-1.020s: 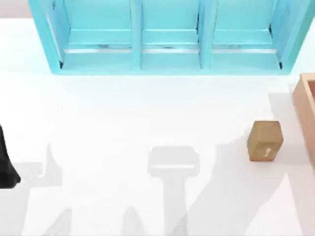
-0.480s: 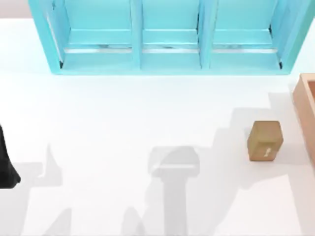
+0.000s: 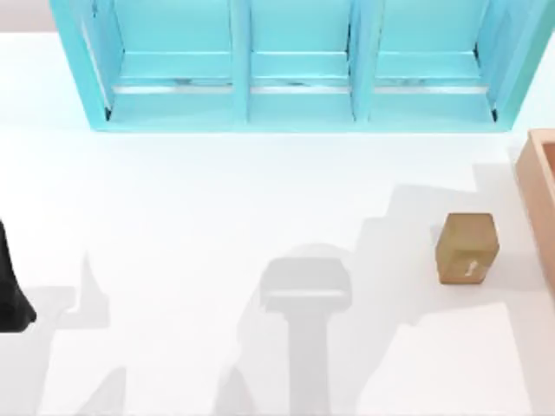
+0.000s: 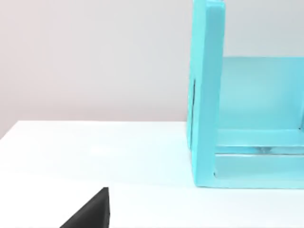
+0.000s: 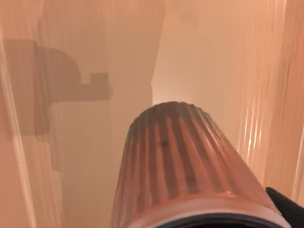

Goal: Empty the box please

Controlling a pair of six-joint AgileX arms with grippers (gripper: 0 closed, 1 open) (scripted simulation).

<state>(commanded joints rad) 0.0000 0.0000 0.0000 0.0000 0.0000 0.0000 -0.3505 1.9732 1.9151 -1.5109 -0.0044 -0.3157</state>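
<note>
In the top view, the large light-tan wooden open-topped crate stands at the right edge of the white worktop, and only its thick left wall and a strip of its darker inside are visible there. Just beside it, toward the middle of the worktop, sits a small olive-brown carton with a white mark, not touching the crate. A big turquoise shelf cabinet stands along the far side. A dark part of the left arm is at the left edge, parked. In the left wrist view, the side panel of the turquoise cabinet rises from the worktop, and a dark corner of the left pincer is visible; I cannot tell whether it is wide or narrow. In the right wrist view, the camera looks into the crate, whose wooden walls are all around, and a ribbed brown cup lies very close in front. The cup seems to be held by the right pincer, but only the dark tip of one finger shows, so I cannot tell its state. I judge that the cup is light and stiff. Its ribs should give good friction, so a hold across the wall near the rim seems best.
</note>
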